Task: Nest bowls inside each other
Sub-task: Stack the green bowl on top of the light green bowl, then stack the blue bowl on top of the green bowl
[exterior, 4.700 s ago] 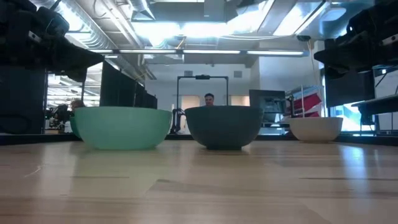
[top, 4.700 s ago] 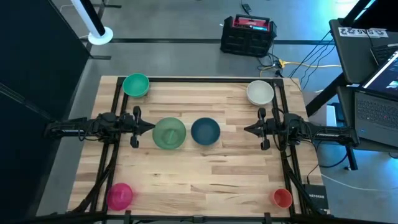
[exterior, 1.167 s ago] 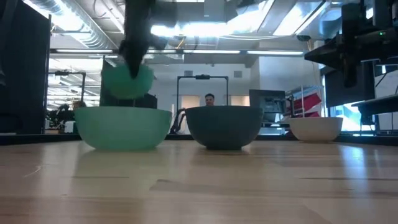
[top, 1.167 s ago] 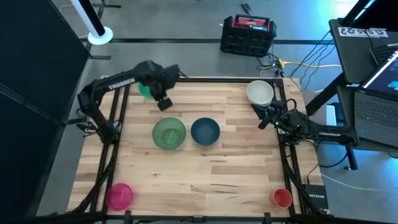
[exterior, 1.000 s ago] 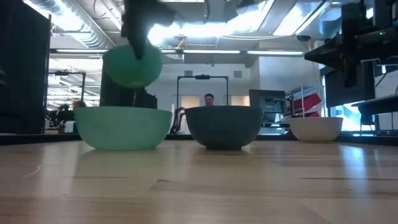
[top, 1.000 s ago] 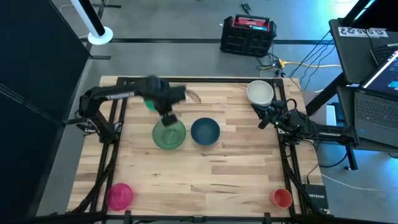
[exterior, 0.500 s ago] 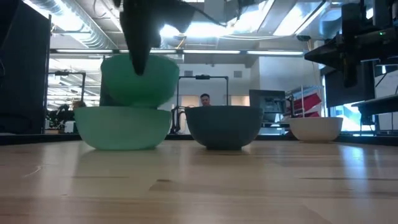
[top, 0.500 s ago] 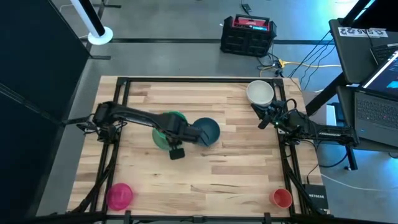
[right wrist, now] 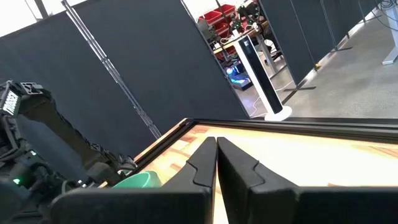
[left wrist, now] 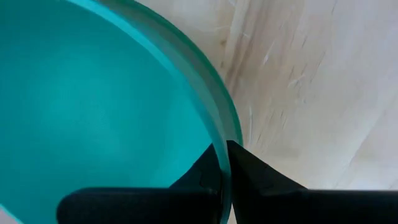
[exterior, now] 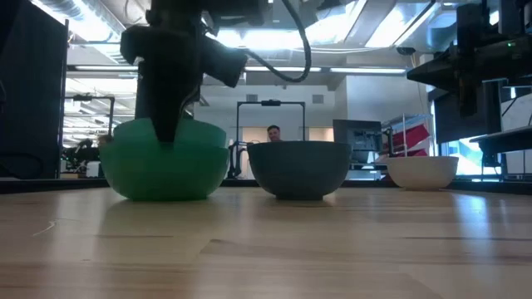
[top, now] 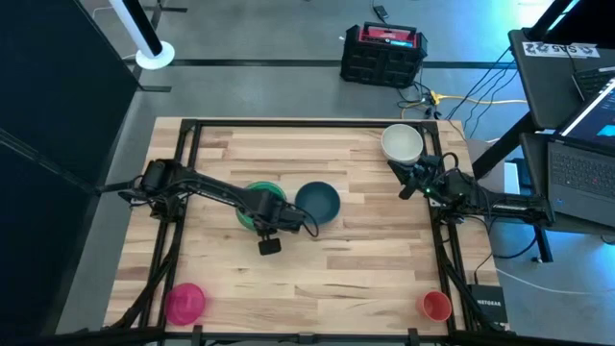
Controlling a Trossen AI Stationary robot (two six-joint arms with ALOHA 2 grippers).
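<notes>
The teal-green bowl (top: 269, 192) sits upright inside the larger pale green bowl (exterior: 166, 178) left of the table's middle, its rim (exterior: 195, 129) showing above the pale one's. My left gripper (left wrist: 225, 146) points down over that bowl's near right side, shut on its rim. The dark blue bowl (top: 318, 202) stands just to the right, and the white bowl (top: 402, 144) is at the far right. The pink bowl (top: 184, 302) and the red bowl (top: 436, 306) rest at the near corners. My right gripper (right wrist: 216, 149) waits shut beside the white bowl. My left gripper pinches the teal-green bowl's rim (left wrist: 219, 134) with one finger inside the bowl and one outside. The fingers come from above, pointing down, at the bowl's near right side. The bowl sits upright, low inside the pale green bowl.
Black frame rails (top: 183, 154) run along the table's left, far and right sides. Bare wood (top: 336, 269) lies across the near half between the pink and red bowls. A laptop (top: 586, 144) and a red-black box (top: 384, 53) stand off the table.
My left gripper has carried the teal-green bowl from the table's far left corner toward the table's middle. The bowl, then resting on the table, now sits inside the pale green bowl. The gripper is now shut on the rim.
</notes>
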